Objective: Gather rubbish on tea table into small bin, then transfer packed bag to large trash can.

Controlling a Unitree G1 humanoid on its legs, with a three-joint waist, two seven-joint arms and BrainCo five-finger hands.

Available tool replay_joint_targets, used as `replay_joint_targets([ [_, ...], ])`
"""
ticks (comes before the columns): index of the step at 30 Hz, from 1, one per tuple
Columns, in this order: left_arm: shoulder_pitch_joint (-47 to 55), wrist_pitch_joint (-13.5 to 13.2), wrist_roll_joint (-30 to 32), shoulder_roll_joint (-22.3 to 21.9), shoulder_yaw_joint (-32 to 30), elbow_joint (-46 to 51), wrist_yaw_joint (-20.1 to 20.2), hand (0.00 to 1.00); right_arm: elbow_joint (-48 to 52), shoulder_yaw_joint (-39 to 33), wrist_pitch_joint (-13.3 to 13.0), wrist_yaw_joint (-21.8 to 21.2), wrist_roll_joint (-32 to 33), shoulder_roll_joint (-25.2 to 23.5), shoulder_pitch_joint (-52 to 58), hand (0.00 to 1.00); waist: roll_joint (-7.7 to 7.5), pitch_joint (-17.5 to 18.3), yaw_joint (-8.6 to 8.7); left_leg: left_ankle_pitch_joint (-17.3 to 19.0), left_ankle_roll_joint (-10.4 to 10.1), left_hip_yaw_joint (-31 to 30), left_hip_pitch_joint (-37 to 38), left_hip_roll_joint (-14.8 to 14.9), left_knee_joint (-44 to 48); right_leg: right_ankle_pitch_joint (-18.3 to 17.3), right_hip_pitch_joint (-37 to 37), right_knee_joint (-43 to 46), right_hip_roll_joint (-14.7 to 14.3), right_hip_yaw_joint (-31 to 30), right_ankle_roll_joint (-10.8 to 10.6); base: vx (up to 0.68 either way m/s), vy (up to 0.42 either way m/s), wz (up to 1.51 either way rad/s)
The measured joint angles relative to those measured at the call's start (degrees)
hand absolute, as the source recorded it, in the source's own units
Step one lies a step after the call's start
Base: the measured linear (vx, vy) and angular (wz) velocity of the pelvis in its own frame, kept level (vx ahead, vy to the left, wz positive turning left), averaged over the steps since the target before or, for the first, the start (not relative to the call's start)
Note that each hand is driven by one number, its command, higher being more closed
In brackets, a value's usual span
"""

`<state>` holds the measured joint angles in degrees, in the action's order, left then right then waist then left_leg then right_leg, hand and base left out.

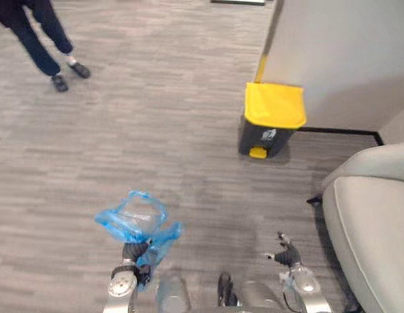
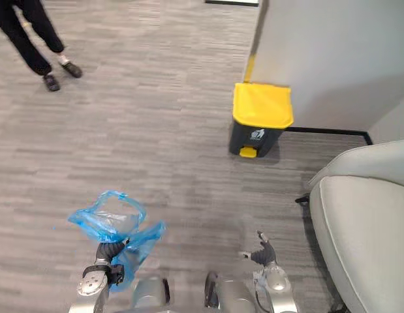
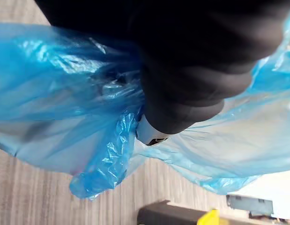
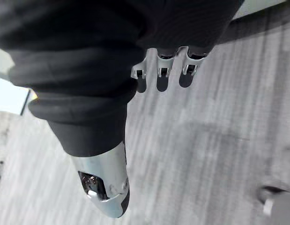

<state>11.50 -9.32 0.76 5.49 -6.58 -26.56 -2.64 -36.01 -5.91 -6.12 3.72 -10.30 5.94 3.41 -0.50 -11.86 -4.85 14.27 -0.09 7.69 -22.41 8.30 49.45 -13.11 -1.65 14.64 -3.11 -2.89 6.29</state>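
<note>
While the grey striped floor point(image 1: 156, 130) takes most of the eye views, a pale wall point(image 1: 345, 52) stands at the far right, and a light grey armchair point(image 1: 371, 222) shows at the near right with its seat turned toward the robot. At the foot of the wall stands the large trash can point(image 1: 272, 117), dark grey with a yellow lid that is down and a small yellow pedal point(image 1: 257, 152) at its front. At the far left there are the dark trouser legs and shoes of a person point(image 1: 38, 39), well apart from everything else. The blue rubbish bag point(image 1: 138, 218) is at the near left, off the floor and well apart from the trash can; it is crumpled, partly see-through, and its plastic is bunched together at the left hand point(image 1: 133, 251). In the left wrist view the silver thumb tip point(image 3: 152, 136) lies against a gathered fold of the bag, so this hand is closed on the plastic. The right hand point(image 1: 288, 253) is at the near right, beside the armchair; its fingers point(image 4: 163, 70) are loosely extended over bare floor and carry nothing
</note>
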Motion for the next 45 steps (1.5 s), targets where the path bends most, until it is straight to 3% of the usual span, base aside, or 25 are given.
replay_joint_targets([
  [1,-0.09,-0.01,-0.01,-0.26,-0.02,-0.04,0.03,1.0,0.03,-0.22,-0.05,0.0,0.37,0.15,-0.13,0.0,0.21,0.03,-0.4,-0.31,-0.47,-0.48,-0.3,-0.76,-6.23,-0.71,-0.95,-0.37,0.43,-1.1,-1.19,0.55,0.252,-0.97],
  [2,-0.13,-0.07,-0.04,-1.03,-0.05,-0.04,0.0,1.0,-0.55,-1.55,0.0,0.08,0.74,0.35,0.0,0.0,1.19,0.6,-0.75,-2.97,-3.34,-2.68,0.34,-1.55,-19.6,-2.46,-2.54,-0.82,0.62,-2.88,-2.79,0.56,0.314,-0.91],
  [3,0.28,-0.07,-0.04,-1.34,-0.08,-0.25,-0.01,1.0,-1.45,-2.49,0.28,0.29,0.75,0.5,-0.01,0.0,2.09,1.24,-0.92,-9.89,-0.3,-3.61,0.8,-1.54,-23.73,-4.93,-3.76,-0.22,0.25,-4.97,-4.16,0.56,0.335,-0.76],
  [5,0.07,0.0,-0.03,-0.65,-0.36,-0.79,-0.04,1.0,-1.14,-2.55,0.45,0.46,0.74,-0.21,0.59,0.0,-0.47,2.18,-0.35,-5.63,0.44,-1.07,1.33,-3.69,-21.27,-6.7,-3.65,2.25,3.54,-6.47,-5.7,0.57,0.309,-0.42],
  [7,0.39,0.0,-0.03,-0.84,0.23,0.12,0.0,1.0,0.7,-2.45,0.33,0.63,0.74,-0.58,1.79,0.0,-1.39,2.62,-0.67,1.15,2.03,3.51,4.66,-4.21,-17.92,-7.18,0.8,17.01,5.56,-6.56,-10.42,0.61,0.302,-0.83],
  [8,0.96,0.05,-0.02,-0.74,0.43,0.09,0.07,1.0,1.09,-2.42,0.27,0.6,0.73,-0.89,1.92,0.0,-1.45,2.37,-0.57,2.44,2.44,4.72,6.65,-4.43,-17.82,-6.03,3.16,23.4,6.17,-6.47,-13.68,0.5,0.258,-0.89],
  [9,0.99,0.08,-0.03,-0.52,0.96,0.11,0.01,1.0,1.36,-1.97,0.27,0.57,0.72,-1.4,2.06,0.0,-1.33,2.22,-0.45,4.95,3.15,6.64,10.73,-4.78,-17.85,-3.53,8.0,36.87,7.31,-5.87,-18.4,0.48,0.228,-0.58],
  [12,0.75,0.1,-0.09,-0.32,1.4,0.91,-0.29,1.0,1.54,0.11,0.35,0.5,0.65,-1.83,3.09,0.0,-0.75,1.99,1.24,7.06,3.59,7.4,18.43,-4.78,-20.11,-5.77,16.15,47.16,8.77,1.54,-13.96,0.48,0.144,-0.22],
  [13,0.27,0.06,-0.09,-0.09,1.42,2.21,-0.27,1.0,1.84,0.21,0.34,0.38,0.58,-2.35,3.0,0.0,-0.5,1.83,1.4,7.78,3.21,7.55,20.94,-4.6,-22.62,-6.57,20.27,45.2,9.24,5.05,-12.47,0.44,0.035,-0.12],
  [15,-0.95,0.01,-0.08,0.41,1.43,2.37,-0.25,1.0,2.43,0.15,0.34,0.27,0.45,-2.64,3.0,0.0,-0.54,1.83,1.72,8.64,2.23,7.51,23.71,-4.26,-24.96,-6.61,24.86,36.98,9.32,8.11,-12.07,0.44,-0.002,0.03],
  [17,-1.82,-0.07,-0.07,0.87,1.37,-0.1,-0.32,1.0,0.82,-0.01,0.3,0.21,0.34,-2.21,2.68,0.0,-0.97,2.04,2.94,9.35,0.98,5.88,27.42,-4.28,-27.02,-1.43,25.89,18.9,8.76,9.24,-10.18,0.53,-0.084,0.44],
  [19,-2.74,0.0,-0.04,0.64,1.4,-2.93,-0.41,1.0,-1.94,-0.06,0.46,0.03,-0.41,-0.87,2.47,0.0,-0.56,2.45,4.06,10.21,-0.71,2.17,29.78,-3.25,-27.28,8.79,24.41,15.51,7.01,8.89,-7.05,0.67,-0.153,0.58],
  [20,-2.79,0.07,0.03,0.11,1.35,-3.63,-0.55,1.0,-3.13,-0.47,0.82,-0.03,-0.94,-0.31,1.99,0.0,0.82,2.75,3.77,8.87,-2.91,0.06,29.53,-2.06,-26.55,7.72,23.78,16.28,6.74,10.08,-6.22,0.56,-0.132,0.45],
  [21,-2.6,0.07,0.03,0.06,1.34,-3.64,-0.58,1.0,-3.14,-0.69,1.04,-0.03,-0.96,-0.28,2.03,0.0,0.82,2.74,3.71,7.53,-3.88,-0.58,29.05,-1.93,-25.59,7.02,23.61,16.62,6.99,10.53,-6.32,0.52,-0.132,0.31],
  [22,-2.81,0.1,0.04,-0.88,1.32,-3.66,-0.76,1.0,-3.11,-1.06,1.22,-0.02,-0.97,0.03,1.87,0.0,1.3,2.4,4.06,3.69,-3.82,-1.71,27.21,-2.12,-20.45,6.28,21.48,16.06,7.15,11.71,-5.56,0.5,-0.18,0.35],
  [24,-2.62,0.06,0.02,-3.05,1.02,-3.36,-1.1,1.0,-2.94,-0.19,1.26,-0.03,-0.84,0.74,2.23,0.0,2.04,1.84,3.53,-9.91,-2.01,-2.09,19.34,0.64,-0.32,5.54,12.4,9.58,6.31,12.77,-5.13,0.53,-0.136,0.21],
  [25,-2.53,-0.01,0.02,-3.4,1.05,-3.35,-1.1,1.0,-2.95,0.13,1.26,0.01,-0.76,0.38,2.16,0.0,1.89,1.7,3.0,-8.19,-1.66,-1.91,17.09,1.86,4.89,5.27,9.86,7.62,5.75,12.68,-4.75,0.44,-0.029,-0.27],
  [26,-2.78,0.02,0.01,-3.7,1.49,-3.37,-1.11,1.0,-2.96,-0.05,1.23,0.52,0.07,0.16,1.79,0.0,2.07,1.89,1.98,-2.8,-1.86,-0.8,12.58,2.74,8.9,5.21,6.14,4.79,5.35,11.69,-4.68,0.32,-0.008,-0.38],
  [28,-3.05,0.02,0.01,-3.73,1.55,-3.24,-1.1,1.0,-2.75,-0.37,0.94,1.25,1.13,0.01,0.71,0.0,1.39,1.91,0.87,0.42,-1.99,0.31,8.83,2.73,3.77,5.22,4.62,2.97,5.61,10.55,-4.71,0.35,0.028,-0.48],
  [29,-3.36,0.02,0.01,-3.81,1.54,-3.24,-1.1,1.0,-2.61,-0.52,0.91,1.39,1.25,-0.3,0.33,0.0,1.48,1.88,0.79,1.08,-2.27,0.61,7.02,2.63,-4.71,4.97,3.95,2.47,5.88,10.52,-5.24,0.36,0.126,-0.44],
  [31,-3.45,0.02,0.0,-4.63,1.65,-3.29,-1.1,1.0,-1.59,-2.72,0.97,1.49,1.28,-0.58,1.12,0.0,3.29,2.5,0.99,-7.5,-3.32,1.5,7.39,3.16,-22.22,3.23,2.33,2.39,4.82,10.45,-7.96,0.27,0.16,-0.2],
  [32,-4.24,0.06,0.0,-4.18,1.88,-3.49,-1.1,1.0,-1.4,-4.0,1.26,1.54,1.3,-1.63,1.95,0.0,2.48,2.49,0.95,-7.02,-1.68,2.15,8.47,2.4,-23.81,1.1,1.63,2.72,5.63,9.39,-9.56,0.23,0.144,-0.08],
  [33,-4.28,-0.02,0.02,-3.96,1.88,-3.21,-1.09,1.0,-1.31,-4.11,1.26,1.51,1.29,-1.98,2.31,0.0,1.15,2.6,0.92,-7.0,-1.64,2.85,9.54,1.24,-25.11,0.94,1.65,2.69,6.75,8.82,-9.79,0.22,0.133,-0.1],
  [35,-4.07,0.0,0.03,-3.85,1.87,-3.24,-1.08,1.0,-1.21,-4.97,1.23,1.56,1.3,-2.26,3.03,0.0,0.26,2.9,0.95,-6.63,-1.15,4.0,10.12,0.26,-25.42,0.98,1.37,2.08,7.82,7.37,-9.86,0.15,0.107,-0.12],
  [45,-1.73,0.01,0.52,-2.98,-0.57,-4.36,-1.02,1.0,-3.94,-5.46,1.2,1.35,1.3,-2.68,3.02,0.0,0.33,3.55,0.93,-5.38,-0.95,8.32,12.86,1.27,-27.21,1.81,1.36,-0.96,7.6,1.38,-11.33,0.01,0.009,-0.28],
])
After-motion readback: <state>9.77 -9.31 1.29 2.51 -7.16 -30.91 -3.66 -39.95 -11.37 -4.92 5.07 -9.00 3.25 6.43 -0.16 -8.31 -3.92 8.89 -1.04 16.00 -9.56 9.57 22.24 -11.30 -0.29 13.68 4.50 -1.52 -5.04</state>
